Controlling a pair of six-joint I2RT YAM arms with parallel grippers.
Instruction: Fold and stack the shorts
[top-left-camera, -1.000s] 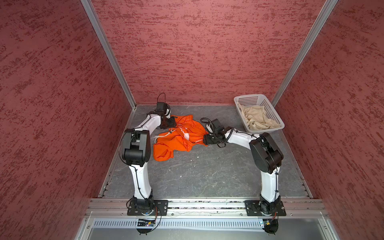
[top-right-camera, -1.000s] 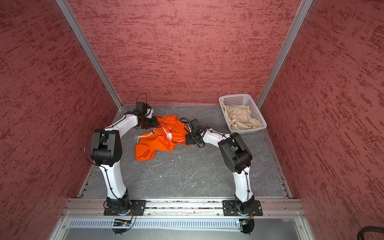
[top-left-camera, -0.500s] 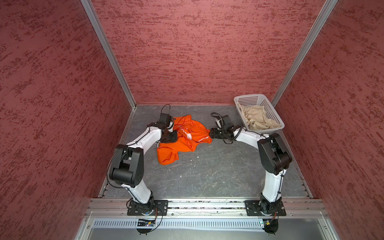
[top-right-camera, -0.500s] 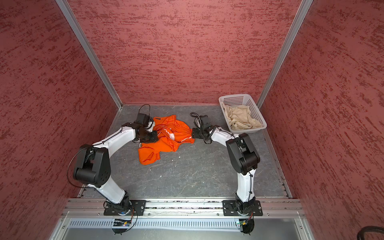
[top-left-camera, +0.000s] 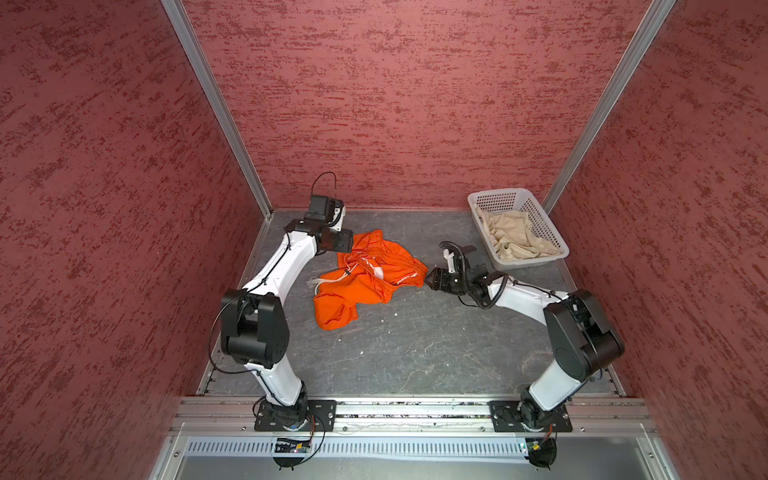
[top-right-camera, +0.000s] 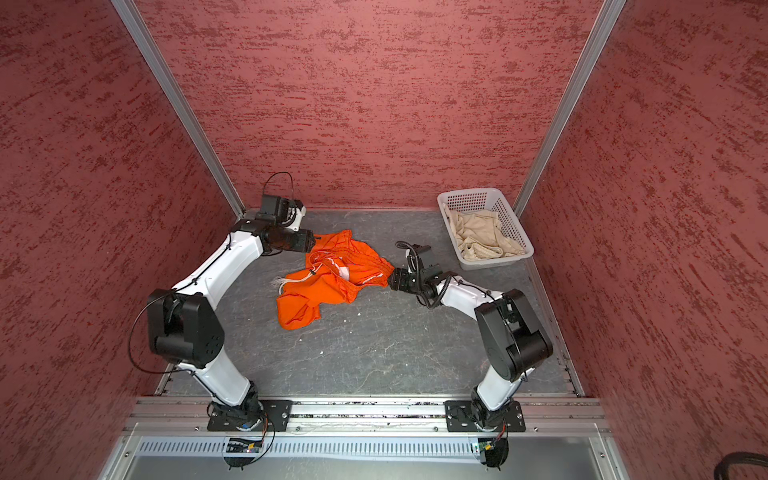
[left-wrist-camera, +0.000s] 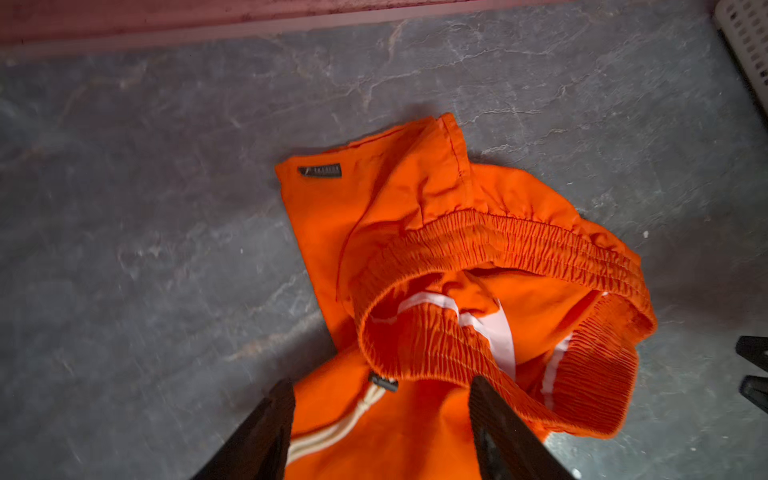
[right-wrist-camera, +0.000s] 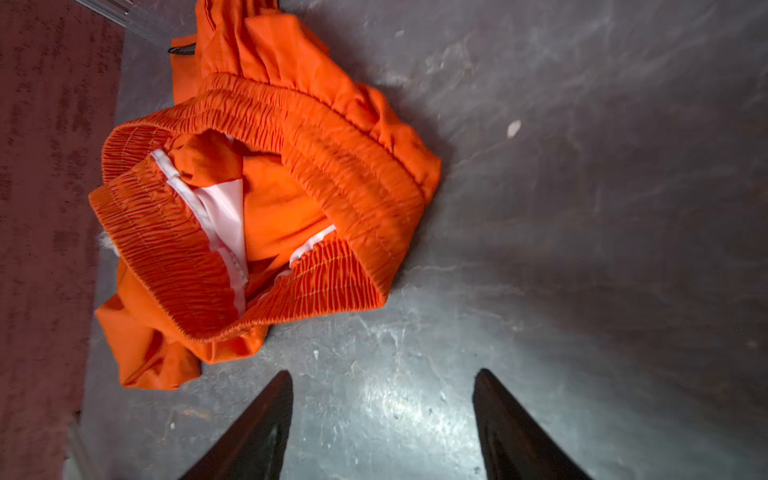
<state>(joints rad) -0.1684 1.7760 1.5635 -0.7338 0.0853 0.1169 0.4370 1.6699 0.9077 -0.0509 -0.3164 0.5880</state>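
Looking at your left gripper (left-wrist-camera: 380, 386), you have its jaws spread wide with nothing pinched. The orange shorts (left-wrist-camera: 457, 270) lie under and between the tips, and you cannot tell whether the tips touch the cloth. Your right gripper (right-wrist-camera: 382, 374) is spread just as wide over the bare grey tabletop (right-wrist-camera: 582, 249). Its tips sit just beside the shorts' elastic waistband (right-wrist-camera: 340, 158), clear of it.

The orange shorts lie crumpled on the tabletop with the waistband gaping. Past the right gripper from those shorts stands a white basket (top-left-camera: 496, 198) with the beige shorts (top-left-camera: 513, 237) heaped inside. Red textured walls (top-left-camera: 395, 104) close in the tabletop on three sides.

Your left arm (top-left-camera: 286, 266) and right arm (top-left-camera: 523, 297) each bend at the elbow and reach in toward the orange shorts from opposite sides.
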